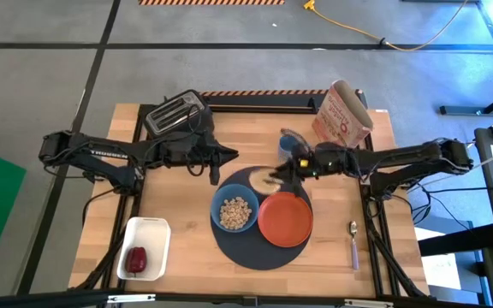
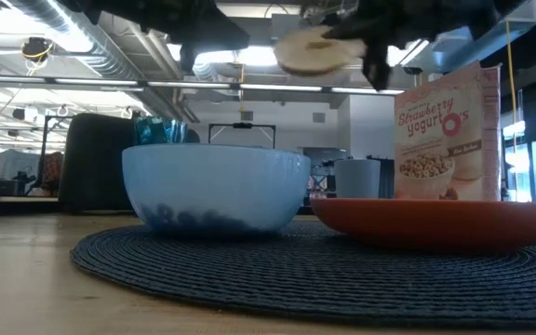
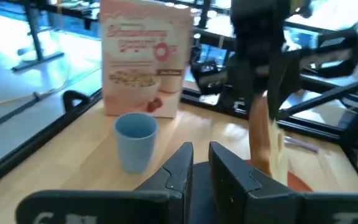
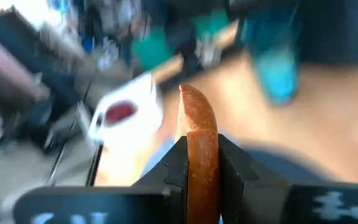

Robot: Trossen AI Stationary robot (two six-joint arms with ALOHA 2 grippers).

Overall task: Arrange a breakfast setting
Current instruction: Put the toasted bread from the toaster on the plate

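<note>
Right end effector (image 1: 282, 174) is clamping the round toasted bread (image 4: 199, 134) edge-on, holding it in the air above the dark mat's (image 1: 229, 246) upper edge, frame center, just above the orange plate (image 1: 285, 219). Left end effector (image 1: 229, 156), fingers nearly together and gripping nothing, is hovering upper-left of the blue cereal bowl (image 1: 234, 212). Spoon (image 1: 353, 243) is lying on the tabletop (image 1: 187, 197), lower right.

Bright overhead ceiling light, soft shadows, heavy motion blur throughout the right wrist view.
</note>
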